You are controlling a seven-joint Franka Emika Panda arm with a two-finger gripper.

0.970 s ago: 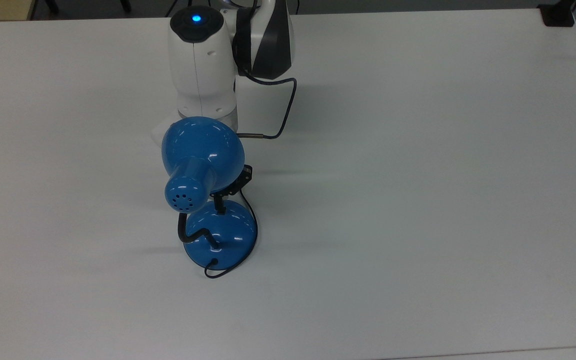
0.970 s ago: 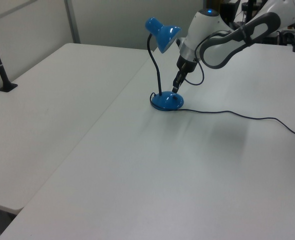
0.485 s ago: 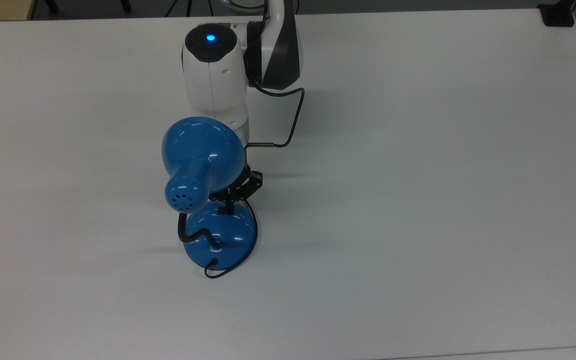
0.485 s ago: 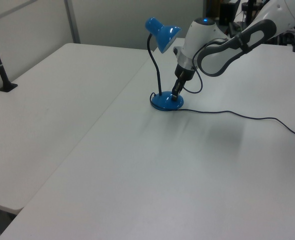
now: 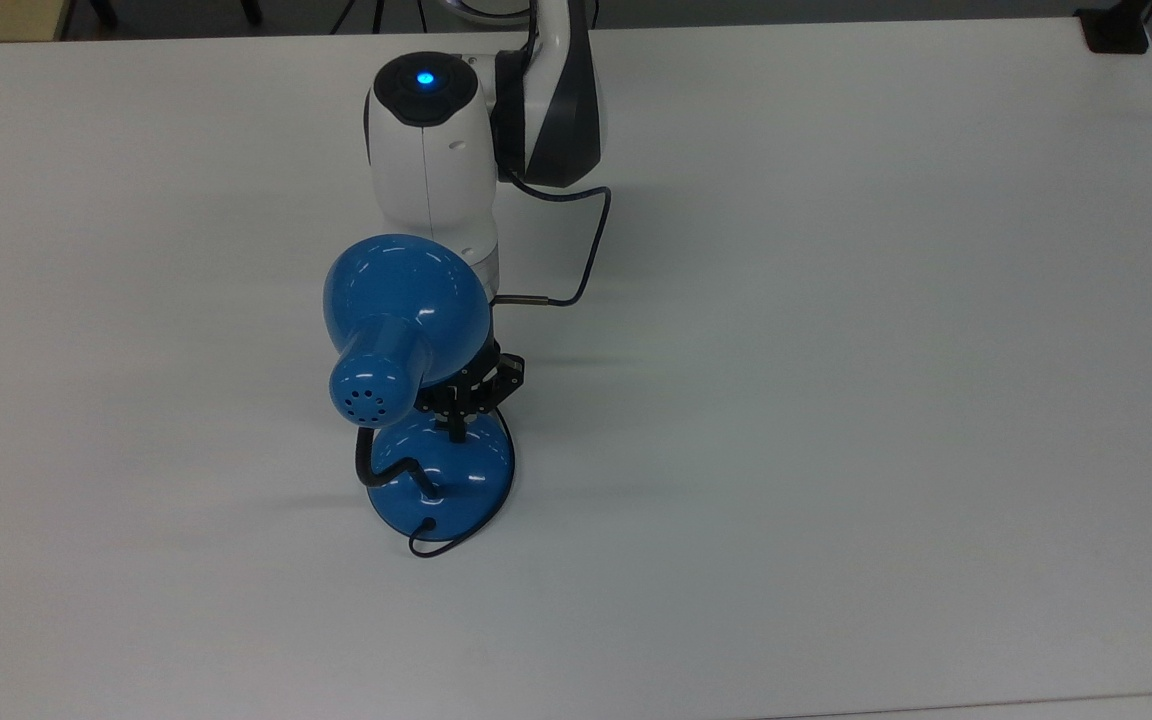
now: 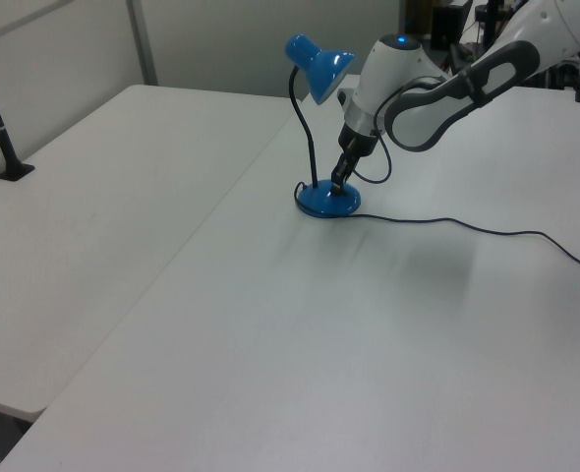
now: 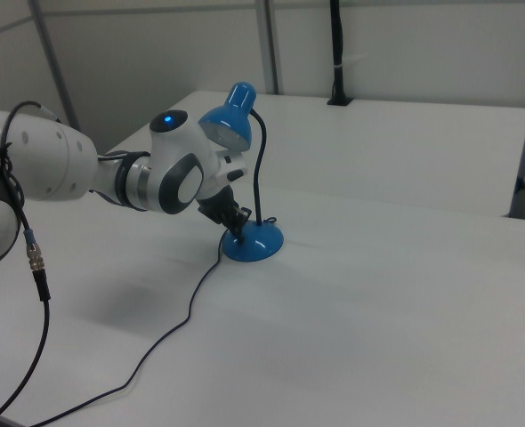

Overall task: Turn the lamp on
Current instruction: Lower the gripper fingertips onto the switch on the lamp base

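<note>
We see the hand [image 5: 455, 428] touching the lamp [image 5: 441, 470] base at frame centre-left — its fingers are closed.

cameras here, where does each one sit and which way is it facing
Top view: overhead, looking down on the lamp; the arm enters from the top edge, claw at the base.
Left view: off one table side, looking across; the arm reaches in from the left view's right.
Right view: opposite side; the arm enters from the right view's left.
All three share the lamp, its cord and the table.
</note>
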